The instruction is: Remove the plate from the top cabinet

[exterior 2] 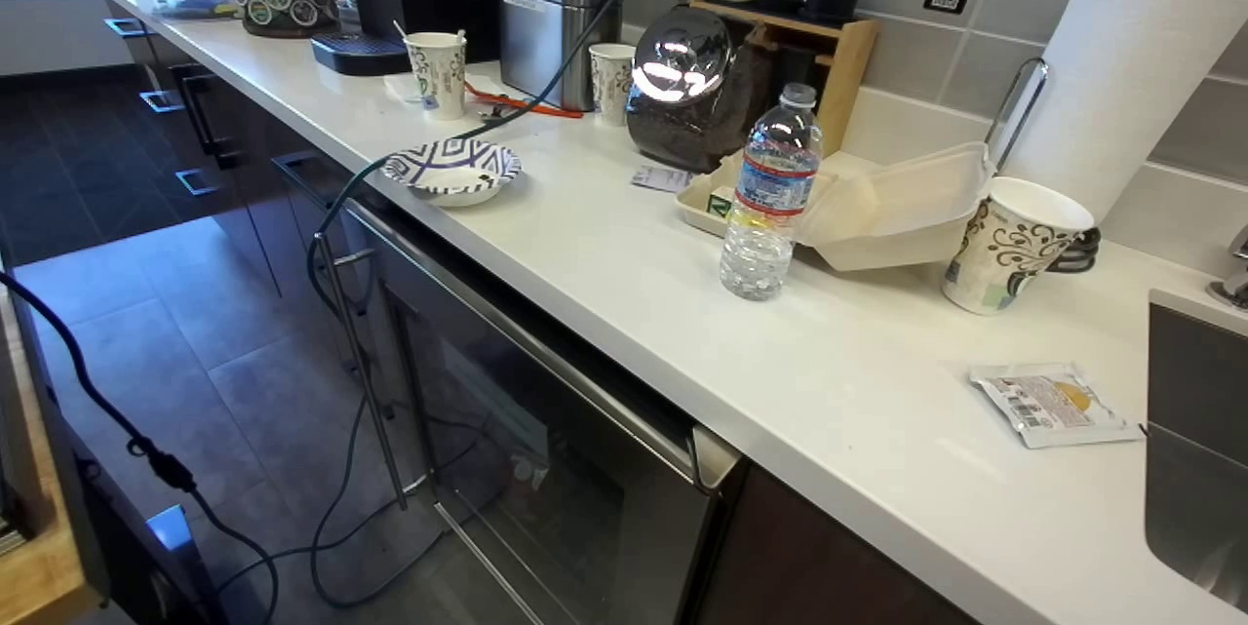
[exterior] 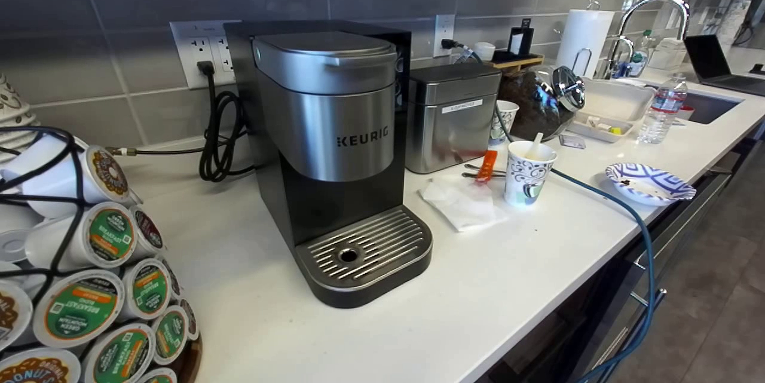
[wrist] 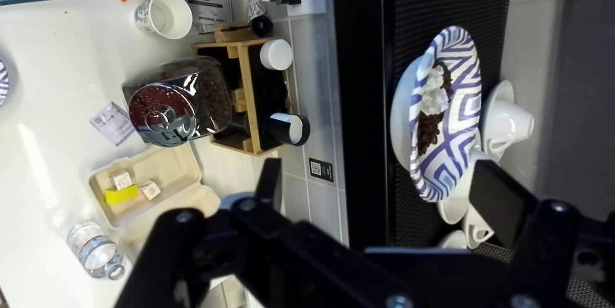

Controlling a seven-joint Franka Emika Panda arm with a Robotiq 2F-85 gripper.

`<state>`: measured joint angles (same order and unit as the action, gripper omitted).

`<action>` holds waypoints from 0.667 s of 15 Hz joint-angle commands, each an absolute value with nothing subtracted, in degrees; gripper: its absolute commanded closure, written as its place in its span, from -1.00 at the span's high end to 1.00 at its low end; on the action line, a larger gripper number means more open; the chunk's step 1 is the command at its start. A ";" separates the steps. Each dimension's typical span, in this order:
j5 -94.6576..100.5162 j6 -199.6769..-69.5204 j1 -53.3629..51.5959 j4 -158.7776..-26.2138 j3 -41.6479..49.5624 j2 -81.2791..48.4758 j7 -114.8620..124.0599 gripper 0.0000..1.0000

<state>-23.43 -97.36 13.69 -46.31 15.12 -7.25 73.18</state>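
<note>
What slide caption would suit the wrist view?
Open black two-finger gripper facing a round, blue-and-white paper plate on a black mesh shelf.

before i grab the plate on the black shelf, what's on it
The plate holds dark brown shreds and white lumps. Its surface beneath them is covered, so I can't see that part.

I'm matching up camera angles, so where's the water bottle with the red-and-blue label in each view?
In an exterior view: water bottle, upper right.
In an exterior view: water bottle, right of centre.
In the wrist view: water bottle, lower left.
Shared landmark: open takeout box, near the bottle in all three.
</note>
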 commanded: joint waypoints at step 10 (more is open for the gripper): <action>-25.06 -114.47 11.81 -47.97 11.85 -9.47 62.56 1.00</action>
